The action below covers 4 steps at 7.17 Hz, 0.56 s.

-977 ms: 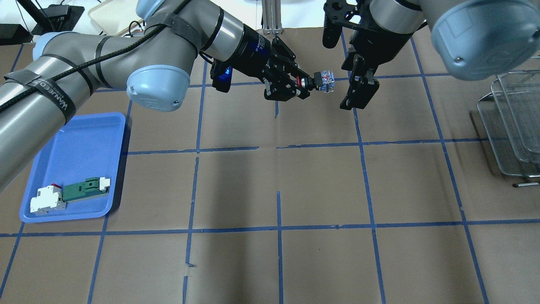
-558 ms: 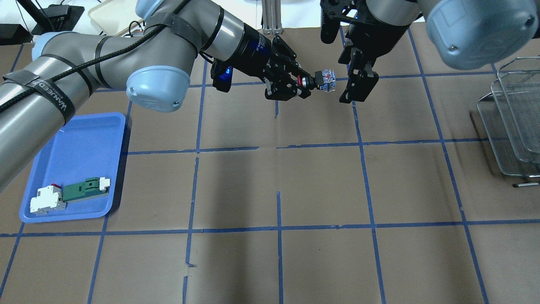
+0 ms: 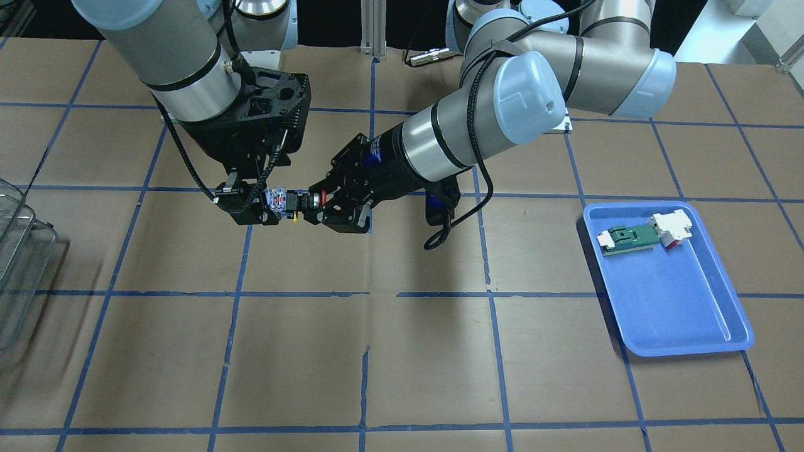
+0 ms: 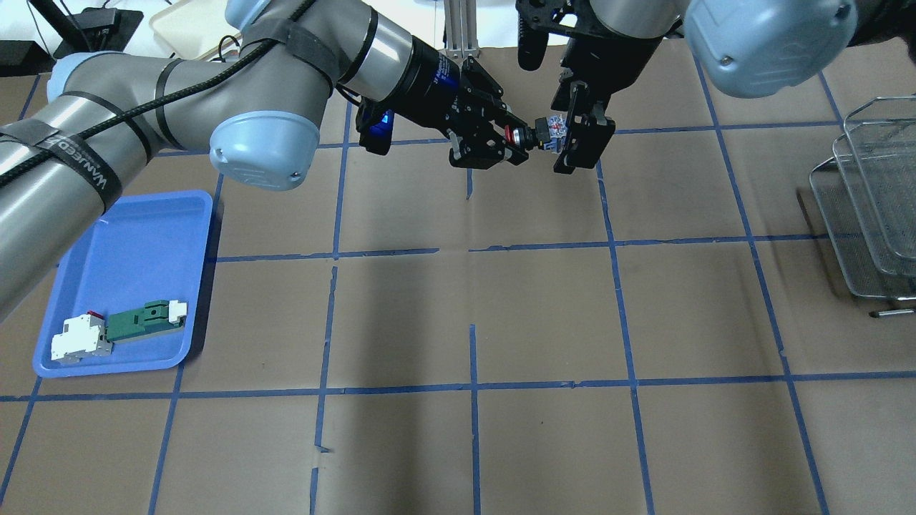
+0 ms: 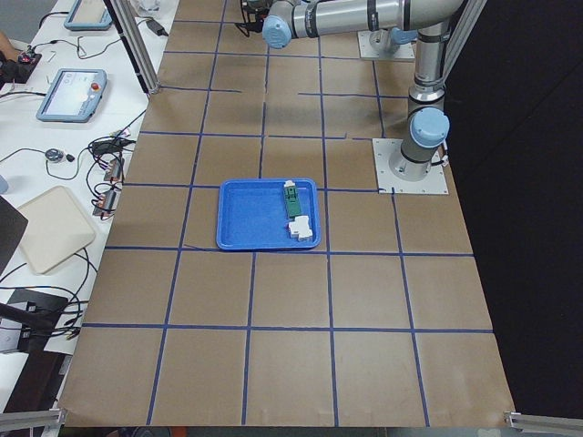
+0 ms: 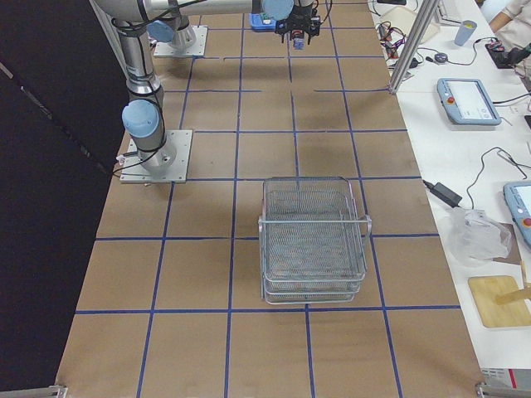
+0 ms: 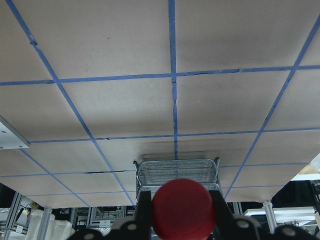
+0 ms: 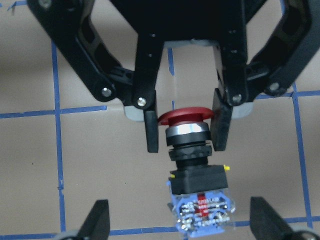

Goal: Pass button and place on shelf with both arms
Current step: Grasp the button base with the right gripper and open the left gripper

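Observation:
The button (image 4: 545, 133) hangs in the air over the far middle of the table. My left gripper (image 4: 512, 136) is shut on its red cap, and its blue-and-white block points right. In the right wrist view the left fingers (image 8: 151, 131) clamp the cap and collar of the button (image 8: 197, 182). My right gripper (image 4: 571, 130) is open, with its jaws wide on either side of the block and not touching it. The silvery wire shelf (image 4: 869, 207) stands at the table's right edge, far from both grippers.
A blue tray (image 4: 136, 236) at the left front holds a green-and-white flat part (image 4: 147, 320) and a white block with red (image 4: 79, 337). Blue tape lines cross the brown table. The shelf (image 7: 177, 172) also shows in the left wrist view, behind the red cap.
My right gripper has moved left toward the button, and its open jaws now straddle the blue-and-white block. My left gripper has held still with the button.

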Available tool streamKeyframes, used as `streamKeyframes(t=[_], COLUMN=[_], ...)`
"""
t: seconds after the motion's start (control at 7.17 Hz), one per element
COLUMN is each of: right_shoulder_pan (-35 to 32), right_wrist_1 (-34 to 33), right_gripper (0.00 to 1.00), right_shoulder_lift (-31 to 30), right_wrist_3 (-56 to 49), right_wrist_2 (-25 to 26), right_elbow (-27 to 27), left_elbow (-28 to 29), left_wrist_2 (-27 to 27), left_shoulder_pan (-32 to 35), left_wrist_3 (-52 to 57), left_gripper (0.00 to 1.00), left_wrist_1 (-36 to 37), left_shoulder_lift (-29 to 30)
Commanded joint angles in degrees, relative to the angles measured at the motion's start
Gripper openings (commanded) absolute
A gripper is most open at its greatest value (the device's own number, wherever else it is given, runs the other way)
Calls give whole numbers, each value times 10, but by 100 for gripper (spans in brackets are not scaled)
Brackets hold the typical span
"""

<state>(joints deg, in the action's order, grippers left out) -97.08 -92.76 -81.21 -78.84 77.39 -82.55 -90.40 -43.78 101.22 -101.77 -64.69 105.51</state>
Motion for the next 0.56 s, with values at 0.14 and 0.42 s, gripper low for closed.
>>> streamKeyframes(t=[0.14, 0.42], right_shoulder_pan=[-1, -1], right_wrist_1=[0, -1], right_gripper=[100, 59], right_shoulder_lift=[2, 1], right_wrist_3=[0, 0], right_wrist_2=[-1, -1], right_elbow=[-2, -2], left_elbow=[-1, -1], left_wrist_2=[0, -1], left_shoulder_pan=[-1, -1], left_wrist_3=[0, 0], left_gripper=[0, 0], left_wrist_1=[0, 0], left_shoulder_lift=[-2, -2])
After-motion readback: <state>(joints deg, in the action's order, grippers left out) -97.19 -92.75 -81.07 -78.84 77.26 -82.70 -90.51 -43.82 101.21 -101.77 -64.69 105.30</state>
